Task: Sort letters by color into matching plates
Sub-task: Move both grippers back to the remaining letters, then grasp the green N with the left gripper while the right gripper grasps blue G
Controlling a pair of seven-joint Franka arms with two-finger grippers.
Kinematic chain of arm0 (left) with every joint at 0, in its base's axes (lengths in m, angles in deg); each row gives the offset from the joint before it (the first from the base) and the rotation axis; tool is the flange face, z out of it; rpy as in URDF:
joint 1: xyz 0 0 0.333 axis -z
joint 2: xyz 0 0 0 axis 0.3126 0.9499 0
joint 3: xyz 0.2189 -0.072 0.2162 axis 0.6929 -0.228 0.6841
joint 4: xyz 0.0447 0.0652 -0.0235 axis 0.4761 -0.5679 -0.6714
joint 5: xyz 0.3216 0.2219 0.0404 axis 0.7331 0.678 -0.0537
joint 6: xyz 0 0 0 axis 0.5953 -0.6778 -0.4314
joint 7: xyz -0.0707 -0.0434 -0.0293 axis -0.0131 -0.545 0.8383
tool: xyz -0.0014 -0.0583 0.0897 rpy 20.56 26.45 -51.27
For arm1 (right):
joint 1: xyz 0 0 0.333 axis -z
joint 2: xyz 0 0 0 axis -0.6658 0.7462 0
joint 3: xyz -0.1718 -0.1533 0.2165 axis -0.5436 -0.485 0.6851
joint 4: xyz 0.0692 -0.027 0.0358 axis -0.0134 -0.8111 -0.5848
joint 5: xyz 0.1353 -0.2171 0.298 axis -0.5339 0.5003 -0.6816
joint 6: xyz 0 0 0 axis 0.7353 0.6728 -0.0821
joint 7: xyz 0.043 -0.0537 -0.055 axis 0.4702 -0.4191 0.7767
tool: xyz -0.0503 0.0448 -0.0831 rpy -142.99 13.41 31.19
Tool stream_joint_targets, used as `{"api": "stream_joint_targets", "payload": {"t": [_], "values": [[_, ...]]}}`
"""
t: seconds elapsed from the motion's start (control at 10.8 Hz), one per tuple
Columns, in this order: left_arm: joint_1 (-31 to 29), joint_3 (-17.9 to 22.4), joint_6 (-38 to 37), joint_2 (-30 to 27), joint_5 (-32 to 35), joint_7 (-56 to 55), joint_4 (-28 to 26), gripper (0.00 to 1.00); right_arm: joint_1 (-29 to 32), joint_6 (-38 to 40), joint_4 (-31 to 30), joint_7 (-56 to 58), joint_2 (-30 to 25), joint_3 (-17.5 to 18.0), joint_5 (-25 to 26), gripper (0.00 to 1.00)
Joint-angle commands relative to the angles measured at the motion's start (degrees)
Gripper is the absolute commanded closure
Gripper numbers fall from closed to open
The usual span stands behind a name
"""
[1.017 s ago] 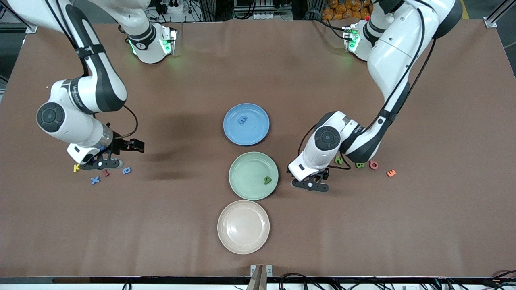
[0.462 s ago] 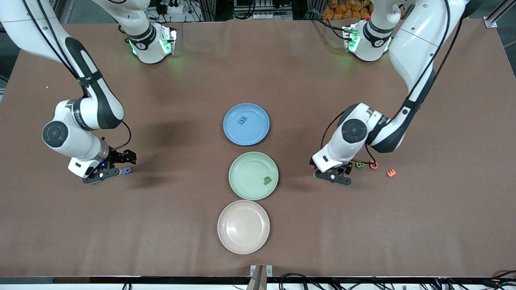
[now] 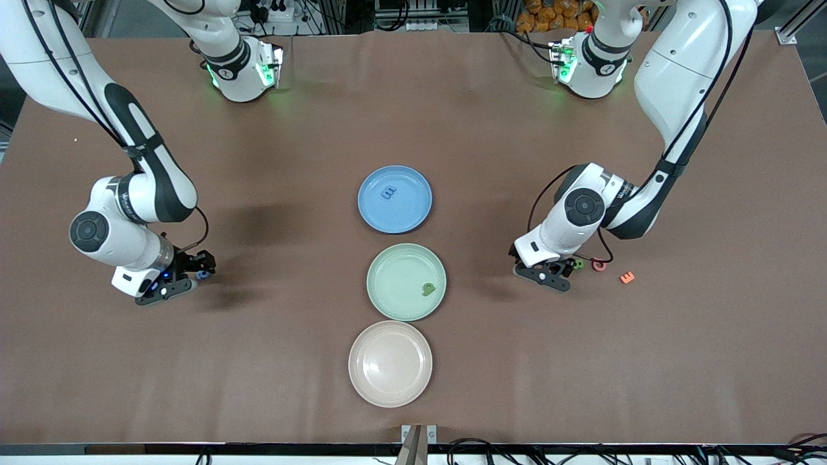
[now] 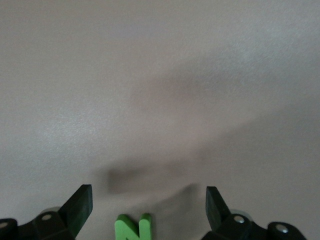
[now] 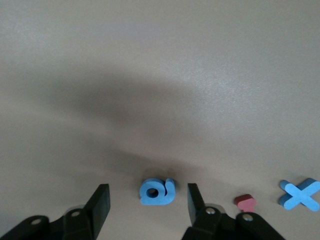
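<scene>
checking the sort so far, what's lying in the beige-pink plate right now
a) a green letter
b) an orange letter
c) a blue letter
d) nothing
d) the beige-pink plate, nearest the front camera, shows only its bare surface, while the blue plate holds a blue letter and the green plate holds a green letter.

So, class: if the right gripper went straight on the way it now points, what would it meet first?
Most likely the blue letter, which lies on the table between the open fingers of the right gripper. Depth is unclear, so the fingertips might touch the table first.
</scene>
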Motion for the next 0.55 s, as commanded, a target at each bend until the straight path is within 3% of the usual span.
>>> {"api": "stream_joint_targets", "payload": {"t": [0.0, 0.28, 0.46], "values": [[-1.39, -0.45, 0.63, -1.82, 1.54, 0.98, -2.45, 0.00, 0.92, 0.13, 2.72, 0.41, 2.38, -0.75, 0.14, 0.32], [-1.39, -0.36, 0.28, -1.29, 1.45, 0.81, -2.63, 0.00, 0.92, 0.04, 2.37, -0.12, 2.73, -0.84, -3.98, 0.32], [-1.39, -0.36, -0.24, -1.11, 1.45, 0.20, -3.06, 0.00, 0.83, -0.31, 2.20, -0.47, 2.99, -0.84, -3.99, 0.34]]}}
